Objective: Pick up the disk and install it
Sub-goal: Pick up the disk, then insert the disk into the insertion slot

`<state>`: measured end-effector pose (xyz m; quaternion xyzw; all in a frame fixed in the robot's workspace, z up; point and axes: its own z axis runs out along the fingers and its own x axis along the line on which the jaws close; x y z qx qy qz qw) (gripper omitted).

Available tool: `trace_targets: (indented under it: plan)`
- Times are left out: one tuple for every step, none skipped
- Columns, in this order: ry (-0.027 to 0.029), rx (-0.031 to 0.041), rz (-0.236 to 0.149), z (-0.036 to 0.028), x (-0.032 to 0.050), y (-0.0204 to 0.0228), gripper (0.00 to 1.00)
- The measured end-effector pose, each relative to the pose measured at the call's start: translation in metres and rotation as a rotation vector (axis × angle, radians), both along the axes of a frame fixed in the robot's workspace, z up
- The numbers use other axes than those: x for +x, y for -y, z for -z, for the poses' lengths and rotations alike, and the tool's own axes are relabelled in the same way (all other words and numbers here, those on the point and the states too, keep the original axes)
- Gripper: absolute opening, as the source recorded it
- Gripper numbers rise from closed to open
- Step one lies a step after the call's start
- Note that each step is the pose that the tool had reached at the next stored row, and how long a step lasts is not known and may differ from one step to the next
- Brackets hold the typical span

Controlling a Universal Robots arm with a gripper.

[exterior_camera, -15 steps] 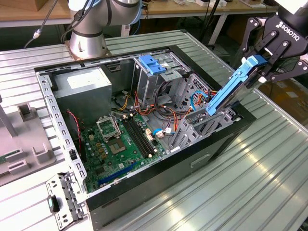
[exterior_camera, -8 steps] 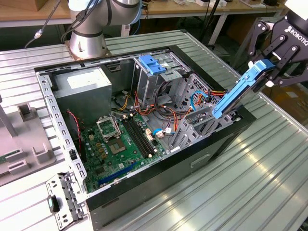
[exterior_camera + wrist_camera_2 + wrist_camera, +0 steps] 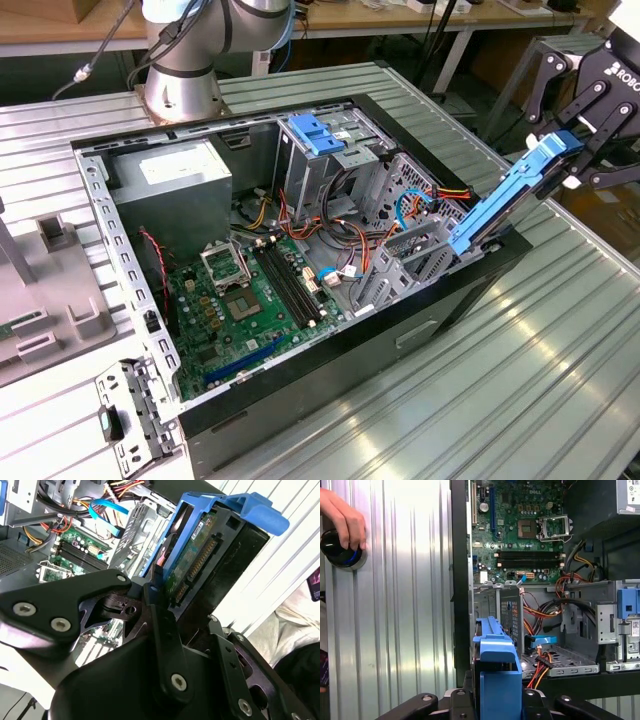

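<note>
Because the disk (image 3: 505, 195) is a metal-bodied unit seated in blue plastic side rails (image 3: 235, 505), we judge it dense for its size, fully rigid and sensitive to shock. It should not flex or sag in the grip, yet a knock against sheet metal could harm it. We regard the rails and the plain long edges as the correct places to take hold. The bare circuit board (image 3: 192, 550) and its connector strip (image 3: 201, 562), both exposed in the second wrist view, are surfaces we would keep free of pressure, and the smooth plastic may slip if pinched lightly. At this moment the pincer (image 3: 572, 160) is closed onto one end of the disk, its fingers (image 3: 160, 615) pressed against opposite sides with no gap visible in both wrist views. From the pincer the disk extends outward and downward at a tilt, so that its far end sits at the rim of the open computer case (image 3: 330, 375), beside the grey drive cage (image 3: 410, 260); we cannot tell whether that end touches metal. Beyond the disk, further from the pincer, lie the motherboard (image 3: 240, 300) and loose cables (image 3: 540, 612). Well apart from the pincer, a person's hand (image 3: 340, 512) rests on a black round object (image 3: 337, 555) on the ribbed table (image 3: 520, 380).
</note>
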<state>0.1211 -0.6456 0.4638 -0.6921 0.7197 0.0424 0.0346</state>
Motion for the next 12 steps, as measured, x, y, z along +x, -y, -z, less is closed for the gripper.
trace_targets:
  plan:
    - [0.0,0.0,0.0,0.0,0.0003,0.0001,0.36]
    - [0.0,0.0,0.0,0.0,0.0004,0.0,0.36]
    - [0.0,0.0001,0.0,0.0001,0.0006,0.0001,0.36]
    - [0.0,0.0,0.0,0.0,0.0007,0.0001,0.36]
    - [0.0,0.0,0.0,0.0,0.0007,0.0001,0.36]
    - [0.0,0.0,0.0,0.0,0.0007,0.0001,0.36]
    - [0.0,0.0001,0.0,0.0001,0.0003,0.0001,0.36]
    - [0.0,0.0002,0.0,0.0002,-0.0003,0.0001,0.36]
    - [0.0,0.0001,0.0,0.0001,-0.0009,0.0001,0.36]
    - [0.0,0.0001,0.0,0.0001,-0.0015,0.0001,0.36]
    - [0.0,0.0001,0.0,0.0002,-0.0022,0.0001,0.36]
    - [0.0,0.0001,0.0,0.0002,-0.0026,0.0001,0.36]
